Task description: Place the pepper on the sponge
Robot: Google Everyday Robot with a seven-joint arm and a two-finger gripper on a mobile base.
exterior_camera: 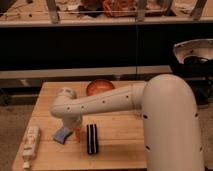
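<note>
While reading from the near edge of the table [120, 145]: a white bottle [31, 142] lies at the front-left corner. A black block with a white stripe [92, 138] lies a little right of centre, its long axis running front to back.

Just behind them is the working spot. The sponge [62, 134] lies flat, and the pepper [77, 135] is at its right edge, between sponge and block. So the pepper is beside the sponge, not on it. Touching or a hair apart: can't tell. The pepper shows as a narrow streak running up-down in the view. It's either hanging upright or lying front to back on the wood, can't say which.

The gripper [75, 125] is directly over the pepper's top end, pointing straight down. Whether it is open or has hold of the pepper, I cannot tell.

Key relation: the sponge lies to the left of pepper and gripper in the view, very close. My read is that this fits either a pickup at that spot or a carry nearly at the sponge.

Arm [105, 102] pose: big upper link near right, forearm reaching left across the table, wrist bent down at the end.

Farthest back, an orange bowl [99, 87] sits at the far edge behind the forearm.
</note>
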